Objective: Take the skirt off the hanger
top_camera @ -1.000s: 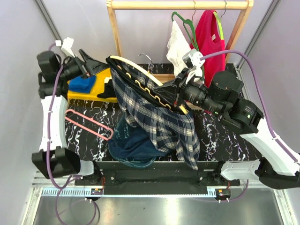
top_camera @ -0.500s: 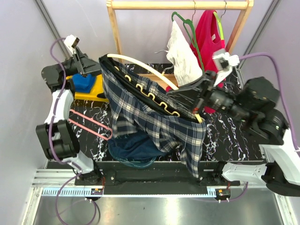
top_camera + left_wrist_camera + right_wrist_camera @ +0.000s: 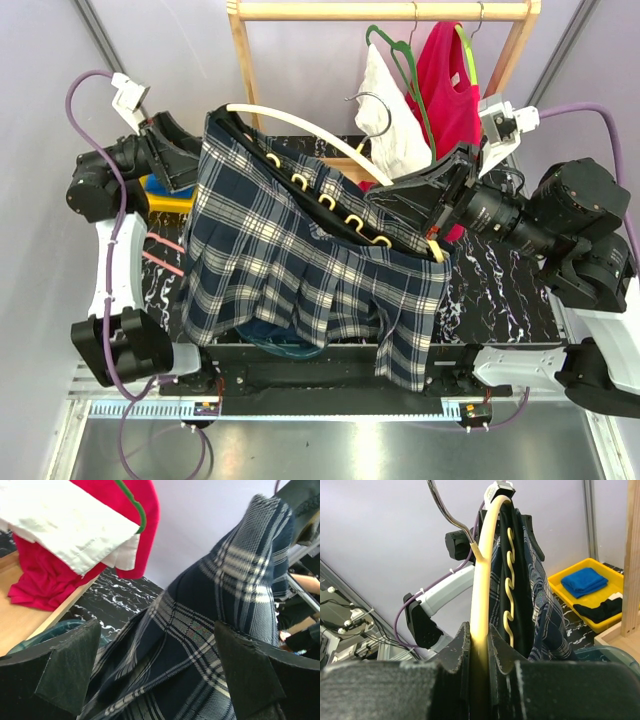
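A navy plaid skirt (image 3: 290, 270) hangs spread out from a cream hanger (image 3: 300, 125) held up above the table. My right gripper (image 3: 440, 215) is shut on the hanger's right end; in the right wrist view the cream bar (image 3: 482, 600) runs up between its closed fingers, with the skirt (image 3: 530, 600) hanging to the right of it. My left gripper (image 3: 185, 155) stands open at the skirt's upper left edge. In the left wrist view the plaid cloth (image 3: 200, 650) lies between the wide-apart pads (image 3: 67, 672), not pinched.
A wooden rack (image 3: 380, 10) at the back carries a red top (image 3: 450, 75) and a white garment (image 3: 385, 110) on a green hanger. A yellow tray (image 3: 165, 195) with blue cloth sits at the left. A pink hanger (image 3: 160, 250) lies on the table and a dark blue garment (image 3: 280, 335) in a round teal basket.
The right arm has lifted the hanger higher and to the right, so the skirt now hangs spread wide. The left gripper has come in to the skirt's upper left edge.
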Robot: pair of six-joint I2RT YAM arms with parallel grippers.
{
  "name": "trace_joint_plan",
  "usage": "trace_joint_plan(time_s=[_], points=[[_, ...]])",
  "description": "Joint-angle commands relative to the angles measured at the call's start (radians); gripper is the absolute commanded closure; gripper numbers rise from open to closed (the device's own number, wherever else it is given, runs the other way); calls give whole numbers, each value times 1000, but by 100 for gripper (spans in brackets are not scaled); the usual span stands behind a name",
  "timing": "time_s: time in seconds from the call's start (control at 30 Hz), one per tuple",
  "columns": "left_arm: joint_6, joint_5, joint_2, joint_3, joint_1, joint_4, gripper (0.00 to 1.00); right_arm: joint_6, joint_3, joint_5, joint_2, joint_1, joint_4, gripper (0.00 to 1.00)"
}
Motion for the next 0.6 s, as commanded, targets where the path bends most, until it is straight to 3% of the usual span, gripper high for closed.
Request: trace_joint_plan(time_s=[0.0,0.13,0.3,0.57], points=[[47,150,25,-2,50,282,2,-14,67,52,-52,3,123,100],[12,104,85,39,116,320,1,16,63,29,-78,3,86,100],[-97,26,131,100,114,371,1,48,37,-10,-92,3,80,100],[-79,34,50,48,-16,383,1,66,44,-41,-84,4,80,100]])
